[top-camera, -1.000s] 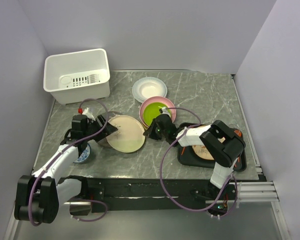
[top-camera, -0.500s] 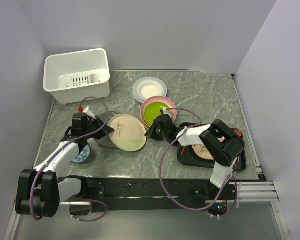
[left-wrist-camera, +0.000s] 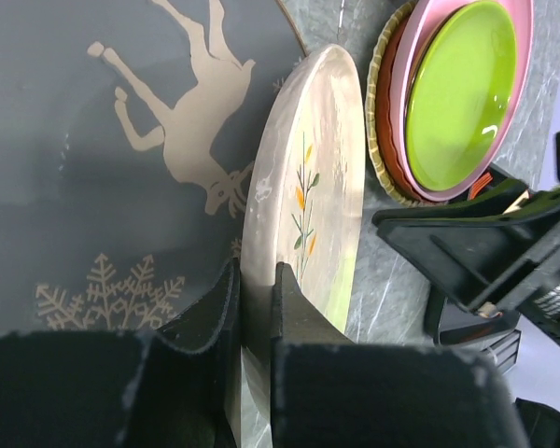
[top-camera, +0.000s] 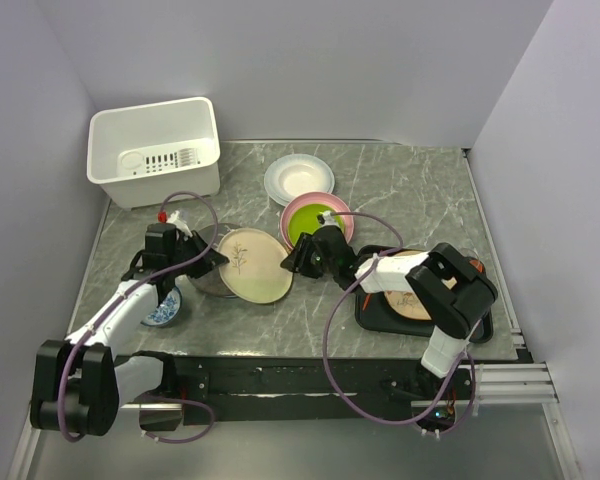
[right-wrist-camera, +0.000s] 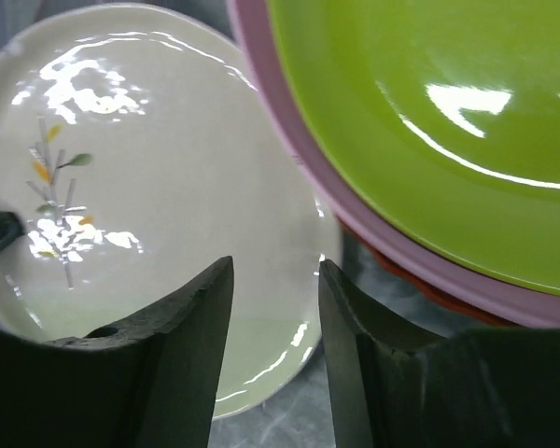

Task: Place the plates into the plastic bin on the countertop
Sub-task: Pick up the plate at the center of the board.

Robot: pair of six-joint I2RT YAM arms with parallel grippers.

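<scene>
Left wrist view: left pincer [left-wrist-camera: 254, 289] clamps the rim of the cream plate [left-wrist-camera: 308, 187], glazed, probably stiff, slick, breakable; right pincer [right-wrist-camera: 275, 280] gapes at its far edge.

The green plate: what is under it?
A pink plate lies directly under the green plate; below it show a red-orange edge and a woven yellow rim. Their middles, and anything lower, are covered.

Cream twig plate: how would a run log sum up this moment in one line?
left gripper: shut on cream plate rim | right gripper: open, over its other edge | plastic bin: no plates inside
</scene>
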